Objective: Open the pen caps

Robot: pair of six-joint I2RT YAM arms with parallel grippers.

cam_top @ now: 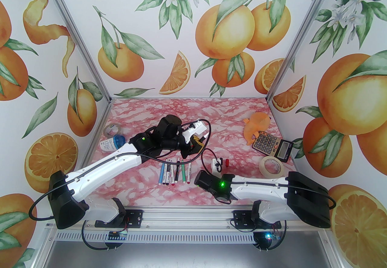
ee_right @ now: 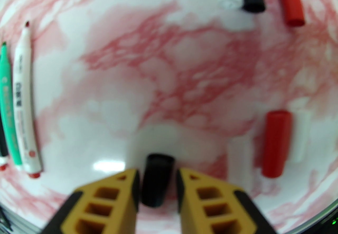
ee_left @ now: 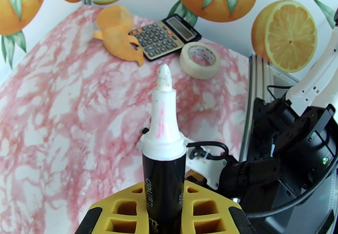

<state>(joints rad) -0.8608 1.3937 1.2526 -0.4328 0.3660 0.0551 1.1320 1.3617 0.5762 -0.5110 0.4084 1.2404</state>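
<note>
Uncapping looks done on the black pen clamped in the left gripper behind the pen row; right of the row the right gripper straddles a black cap, grip unclear, so laying both down likely comes next.

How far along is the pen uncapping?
Done: loose caps lie on the table; the row of pens shows bare tips. In hand: the left gripper holds an uncapped black pen; a black cap sits between the right gripper's fingers. Left: probably just setting these down.
</note>
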